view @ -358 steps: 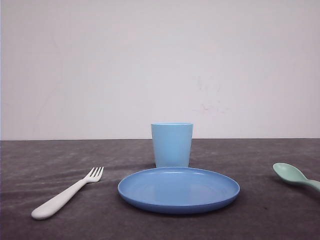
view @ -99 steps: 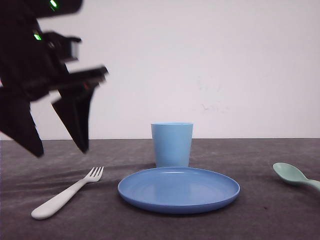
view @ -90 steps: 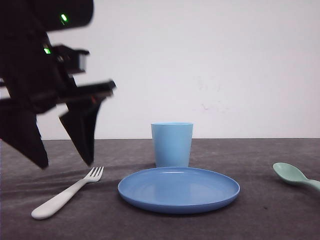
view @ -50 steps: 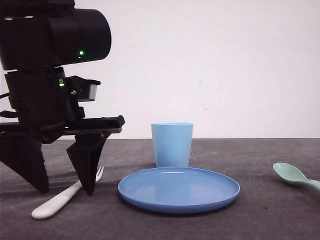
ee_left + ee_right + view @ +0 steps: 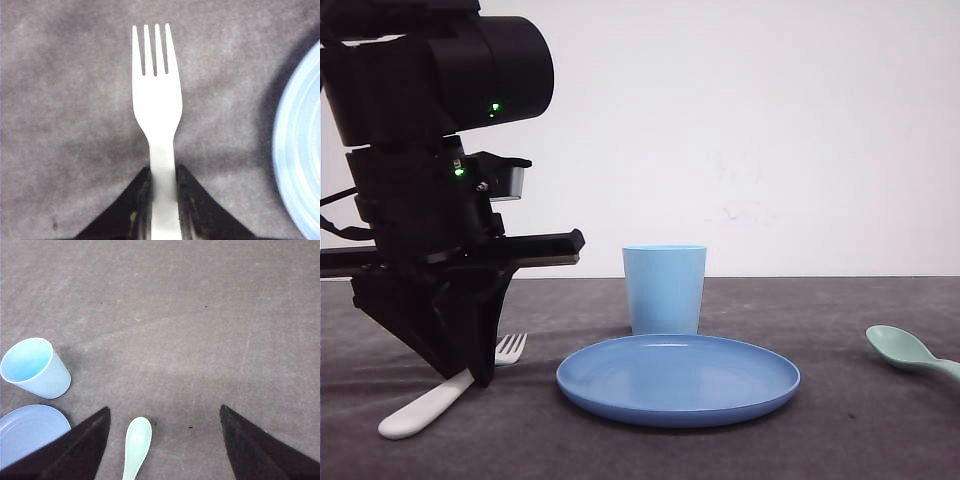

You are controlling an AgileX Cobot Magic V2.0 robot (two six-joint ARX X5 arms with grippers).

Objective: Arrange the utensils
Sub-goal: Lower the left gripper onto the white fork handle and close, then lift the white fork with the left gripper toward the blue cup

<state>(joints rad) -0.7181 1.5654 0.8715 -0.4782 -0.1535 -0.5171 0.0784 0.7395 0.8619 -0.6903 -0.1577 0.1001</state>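
Left wrist view: the left pincer [image 5: 163, 200] is closed tight on the white fork's [image 5: 156, 100] handle, tines pointing away; the right pincer [image 5: 165, 440] gapes wide above the green spoon [image 5: 137, 445].

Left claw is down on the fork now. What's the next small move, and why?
Probably lift straight up a little. The left claw looks shut on the white fork's handle, with the fork apparently on the table; a short lift would confirm the grip before moving past the blue plate.

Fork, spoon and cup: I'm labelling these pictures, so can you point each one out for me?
fork [image 5: 156, 100], left wrist view, on the flat neck below the tines.
spoon [image 5: 138, 437], right wrist view, on the bowl.
cup [image 5: 664, 290], front view, on the middle of its outer wall.
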